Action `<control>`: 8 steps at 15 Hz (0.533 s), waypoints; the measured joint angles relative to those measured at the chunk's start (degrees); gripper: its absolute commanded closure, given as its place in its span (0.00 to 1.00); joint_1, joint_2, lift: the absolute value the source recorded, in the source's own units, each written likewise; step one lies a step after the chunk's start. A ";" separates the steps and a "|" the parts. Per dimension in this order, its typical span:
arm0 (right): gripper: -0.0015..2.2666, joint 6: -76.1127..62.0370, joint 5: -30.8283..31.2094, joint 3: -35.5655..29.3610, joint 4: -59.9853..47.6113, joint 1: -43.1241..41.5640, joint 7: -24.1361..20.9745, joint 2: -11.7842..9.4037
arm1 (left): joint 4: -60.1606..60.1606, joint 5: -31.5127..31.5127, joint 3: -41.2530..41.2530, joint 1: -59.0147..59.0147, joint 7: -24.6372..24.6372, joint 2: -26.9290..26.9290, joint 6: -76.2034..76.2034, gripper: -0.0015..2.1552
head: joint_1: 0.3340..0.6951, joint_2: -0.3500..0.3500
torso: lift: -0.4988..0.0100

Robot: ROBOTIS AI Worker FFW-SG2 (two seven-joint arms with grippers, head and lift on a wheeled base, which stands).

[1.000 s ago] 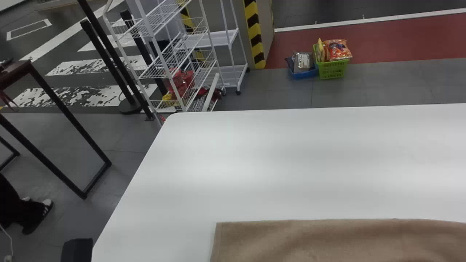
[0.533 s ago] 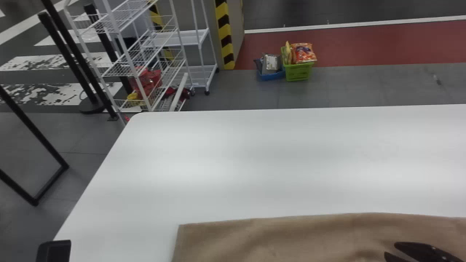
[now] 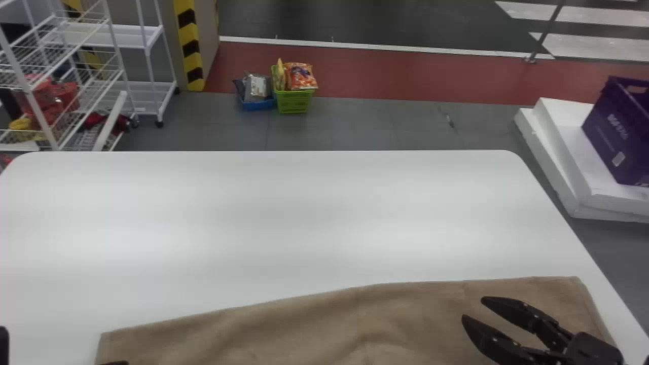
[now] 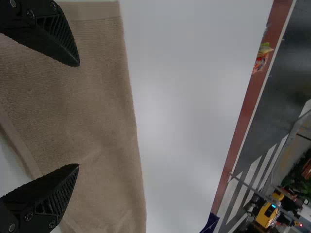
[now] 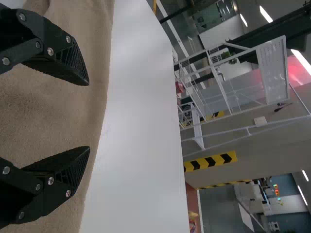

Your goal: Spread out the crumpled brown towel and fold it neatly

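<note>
From my console I see the brown towel [image 3: 355,324] along the near side of the white table [image 3: 284,218], stretching from the table's left part to close by its right edge. My right gripper [image 3: 472,309] hangs over the cloth near the table's right side, and my left gripper [image 4: 78,115] is above it toward the table's left. Both are released, fingers well parted, with nothing caught between them.

I'd call the spreading mostly done: the outline reads as a long sheet, though the far border slants against the table's far edge and low soft ridges run across the middle. Folding is still to do, perhaps after one more tug to square it.

The towel should handle light and limp, with a napped weave that grips well and won't break. It has no stiffness of its own, so wherever I leave it unsupported it will sag. I'd take it at the corners, where the hem [image 4: 97,10] looks thicker and gives a firmer pinch than the bare middle. I'd lift both ends together and low over the table; a one-sided pull could skid the cloth across that smooth top or bunch the ridges again.
</note>
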 measured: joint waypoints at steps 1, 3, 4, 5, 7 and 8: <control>0.19 -0.85 -0.23 -1.30 0.83 0.00 0.02 0.00 | 0.98 -1.61 -1.69 0.00 1.02 0.00 -2.33 0.04 | 1.00 0.22 | 0.73; 0.19 -1.91 -0.99 -3.32 2.05 -0.05 0.12 0.01 | 2.09 -3.80 -3.36 0.11 1.84 0.00 -4.19 0.08 | 1.00 0.15 | 0.73; 0.20 -2.09 -1.41 -4.20 2.53 -0.07 0.18 0.01 | 2.15 -4.43 -3.67 0.52 2.08 0.00 -4.37 0.13 | 1.00 0.13 | 0.73; 0.20 -2.14 -1.78 -4.96 2.94 -0.11 0.25 0.01 | 2.01 -4.70 -3.82 1.30 2.72 0.00 -4.51 0.28 | 1.00 0.12 | 0.73; 0.20 -2.16 -2.18 -5.74 3.41 -0.23 0.41 0.00 | 1.70 -4.59 -3.95 2.82 4.78 0.00 -6.25 0.85 | 1.00 0.11 | 0.73; 0.20 -2.16 -2.37 -5.94 3.50 -0.26 0.43 0.00 | 1.53 -4.05 -3.94 3.48 5.70 0.00 -7.40 0.99 | 1.00 0.11 | 0.73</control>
